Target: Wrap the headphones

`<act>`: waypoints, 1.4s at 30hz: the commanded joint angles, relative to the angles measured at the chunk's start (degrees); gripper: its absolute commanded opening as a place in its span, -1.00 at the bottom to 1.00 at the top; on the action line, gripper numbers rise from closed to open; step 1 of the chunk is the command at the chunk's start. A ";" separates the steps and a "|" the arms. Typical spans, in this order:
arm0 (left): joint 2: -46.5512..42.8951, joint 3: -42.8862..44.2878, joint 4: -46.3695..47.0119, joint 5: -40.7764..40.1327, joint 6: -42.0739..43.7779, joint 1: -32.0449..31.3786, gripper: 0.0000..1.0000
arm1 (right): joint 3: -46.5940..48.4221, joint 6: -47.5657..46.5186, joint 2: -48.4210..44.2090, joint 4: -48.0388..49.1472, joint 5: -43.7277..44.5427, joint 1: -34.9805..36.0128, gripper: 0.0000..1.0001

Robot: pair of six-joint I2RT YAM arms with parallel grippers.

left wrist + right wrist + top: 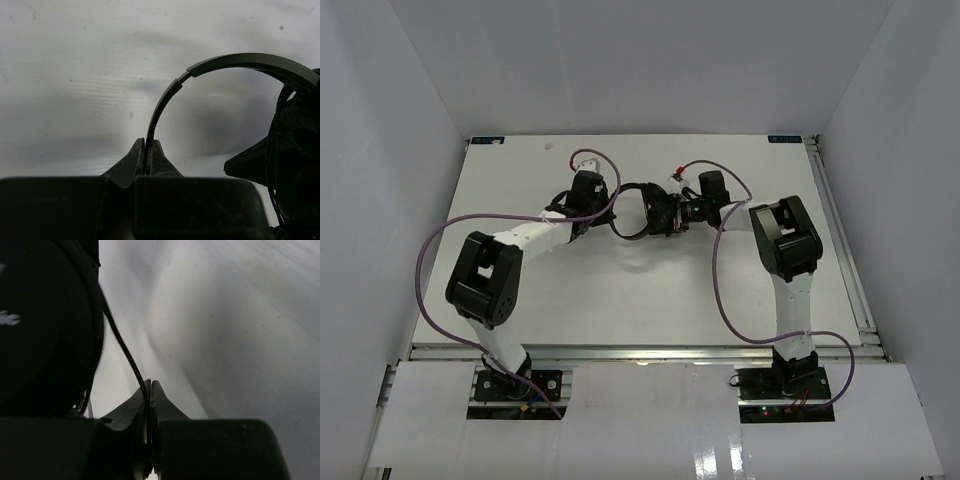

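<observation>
Currently the headphones [658, 212] are over the far-middle of the bench [620, 290], slung between the two arms. They look lifted off the surface, but the top view can't confirm it.

The left claw [146, 152] is clamped on the middle of the thin headband [240, 59], jaws nearly meeting with only the band between them. The right claw [150, 395] is pinched on the cord [122, 347], which runs up from the jaws to the earcup [45, 325] just beside it.

Handling, my read:
- **Weight:** light overall.
- **Headband:** springy and narrow. A pinch grips it fine, but it will likely pivot in the jaws.
- **Earcup:** soft padding that squashes. It's the bulkiest part, so it's the natural spool.
- **Cord:** thin, limp and slick. It slips through a loose pinch and is fragile where it enters the cup.

Best holds: anchor on the band close to a cup, and take the cord near the cup so loops go on taut.
</observation>
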 commanded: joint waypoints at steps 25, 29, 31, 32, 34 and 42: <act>14.02 7.02 -1.43 16.34 -25.80 6.45 -1.00 | 1.75 11.99 4.03 6.47 4.98 1.22 -0.64; 14.97 7.91 -3.96 15.67 -25.80 6.62 -1.00 | 0.74 11.99 3.24 6.88 5.21 1.13 -0.53; 14.82 7.52 -4.16 15.34 -25.65 6.71 -1.00 | -0.11 12.08 2.50 7.10 5.43 0.83 -0.42; 14.67 7.42 -4.22 15.18 -25.49 6.71 -1.00 | -0.48 12.08 2.19 7.21 5.53 0.72 -0.37; 14.72 7.67 -4.96 14.77 -24.81 6.71 -1.00 | -1.25 11.98 1.55 7.33 5.65 0.41 -0.30; 16.39 10.12 -8.56 12.76 -22.11 7.23 -1.00 | -6.22 9.88 -2.74 7.50 5.65 -1.59 0.01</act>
